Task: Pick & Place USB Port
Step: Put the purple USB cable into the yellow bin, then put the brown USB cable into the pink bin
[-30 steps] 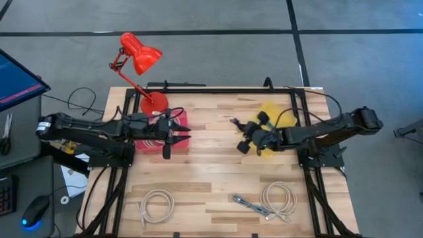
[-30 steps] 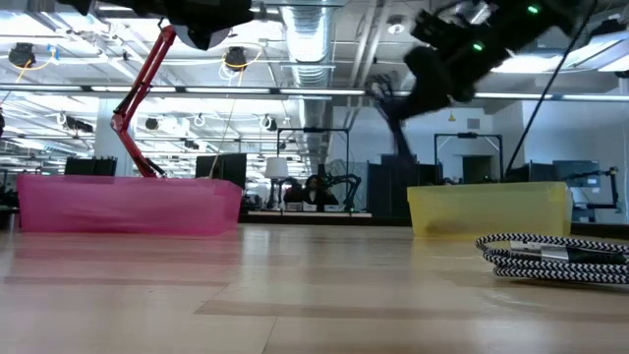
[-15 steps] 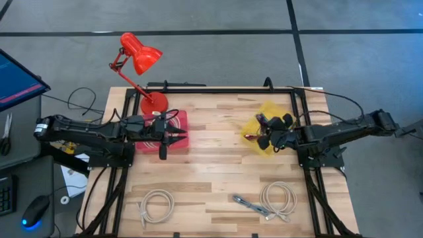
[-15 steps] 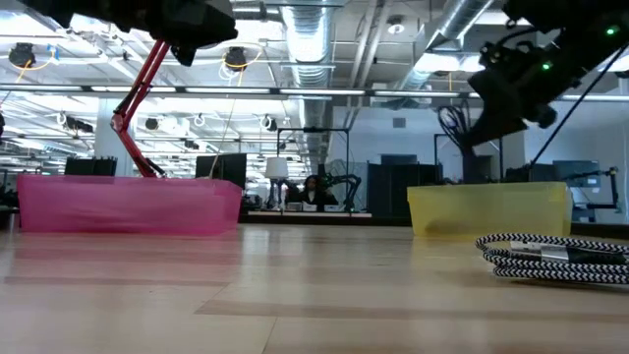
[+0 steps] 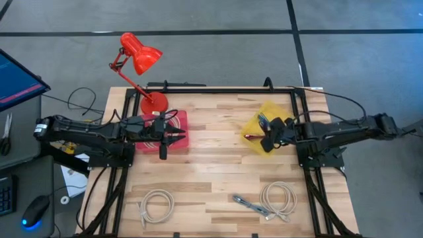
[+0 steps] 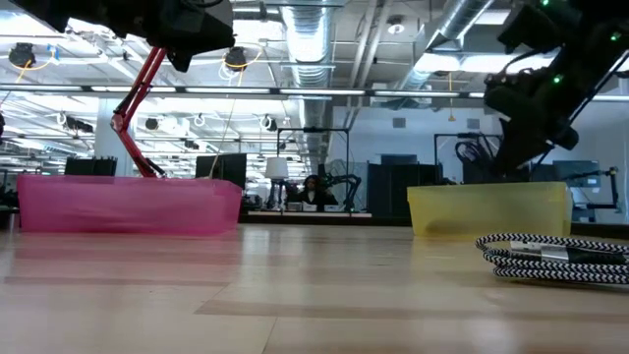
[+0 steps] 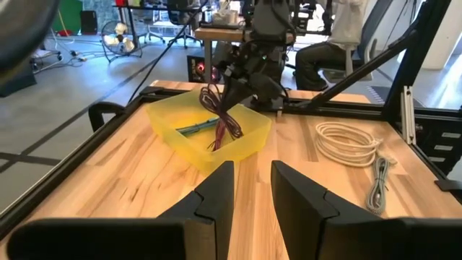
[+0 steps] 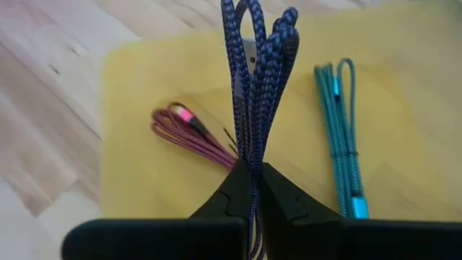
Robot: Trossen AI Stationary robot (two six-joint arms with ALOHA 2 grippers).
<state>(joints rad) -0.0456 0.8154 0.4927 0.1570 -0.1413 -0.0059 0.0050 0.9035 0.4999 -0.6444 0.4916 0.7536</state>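
A dark blue braided cable bundle [image 8: 256,65] is in my right gripper [image 8: 251,188], which is shut on it above the yellow bin [image 5: 259,114] at the table's right. In the left wrist view the cable [image 7: 224,119] hangs from that gripper [image 7: 242,76] into the bin [image 7: 173,126]. A magenta cable [image 8: 191,133] and a teal cable [image 8: 339,137] lie on the bin's floor. My left gripper [image 7: 253,195] hovers over the pink bin [image 5: 180,119] at the left, slightly open and touching nothing. My right gripper pinches the folded blue cable bundle between its two fingers, several strands together, at a point along the loops [image 8: 250,155]. The fingers point down from above. The bundle hangs below them with its loop ends inside the yellow bin [image 7: 225,136]; whether they touch the floor I cannot tell.
White cable coils lie in the pink bin [image 5: 153,127]. Near the table's front edge lie a white coil [image 5: 156,203], another white coil [image 5: 277,197] and a grey striped cable [image 5: 251,205]. A red desk lamp [image 5: 140,56] stands at the far left corner.
My right gripper has carried the blue cable from near the table's middle toward the right edge, over the yellow bin, and has come down, so the cable now hangs into the bin. My left gripper has drawn back slightly toward the left over the pink bin.
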